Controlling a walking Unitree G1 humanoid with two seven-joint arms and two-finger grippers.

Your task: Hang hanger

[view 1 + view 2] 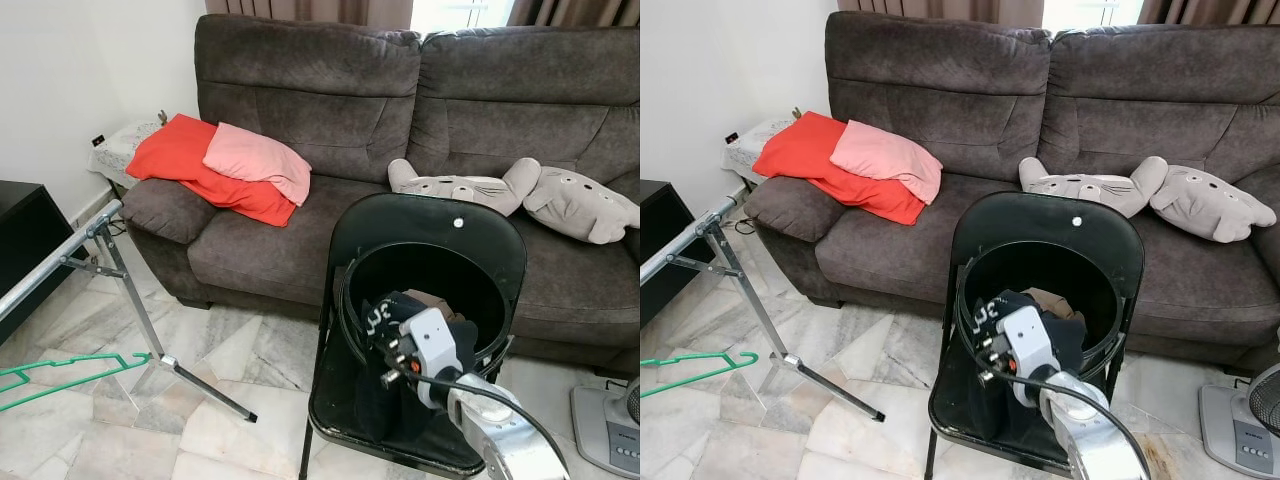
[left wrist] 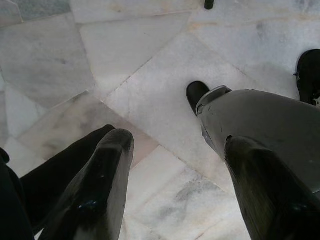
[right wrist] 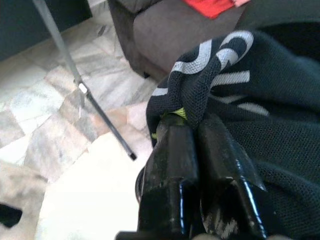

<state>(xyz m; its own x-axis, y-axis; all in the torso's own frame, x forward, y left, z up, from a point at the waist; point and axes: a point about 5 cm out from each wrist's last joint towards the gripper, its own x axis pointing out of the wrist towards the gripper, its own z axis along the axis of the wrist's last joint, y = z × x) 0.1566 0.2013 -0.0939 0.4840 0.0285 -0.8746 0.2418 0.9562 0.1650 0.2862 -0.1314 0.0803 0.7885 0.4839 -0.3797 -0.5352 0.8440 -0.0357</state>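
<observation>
Gripping dark garment at basket, hanger above floor

Filling the back of the scene, a dark brown plush sofa [image 1: 400,130] runs along the wall, soft nap fabric, its right end cut off. On its left seat lie a red cloth [image 1: 190,165] and a pink pillow [image 1: 258,160] on top of it; two grey plush toys [image 1: 515,195] sit on the right seat. Floor [image 1: 230,350] is pale marble slabs with grey veins. A black folding chair [image 1: 420,235] stands before the sofa, glossy, carrying a round black laundry basket [image 1: 440,290] tipped toward the camera; it blocks the lower sofa front. A metal drying rack [image 1: 110,290] with thin silver tube legs stands left, its top bar cut off by the frame edge. A black cabinet [image 1: 25,250] is partly seen far left. A white fan base [image 1: 605,425] is cut off at the lower right.

The green hanger [image 1: 65,372], thin plastic, is in the air above the floor, nearer than the rack leg, partly cut off at the left edge, well apart from both hands.

Right hand [image 3: 192,132] is at the basket rim, fingers closed tight on a dark mesh garment [image 3: 250,100] with white lettering; a bit of yellow-green shows at the pinch, hard to identify. Left hand [image 2: 175,185] hangs over the floor, fingers spread apart, holding nothing.
</observation>
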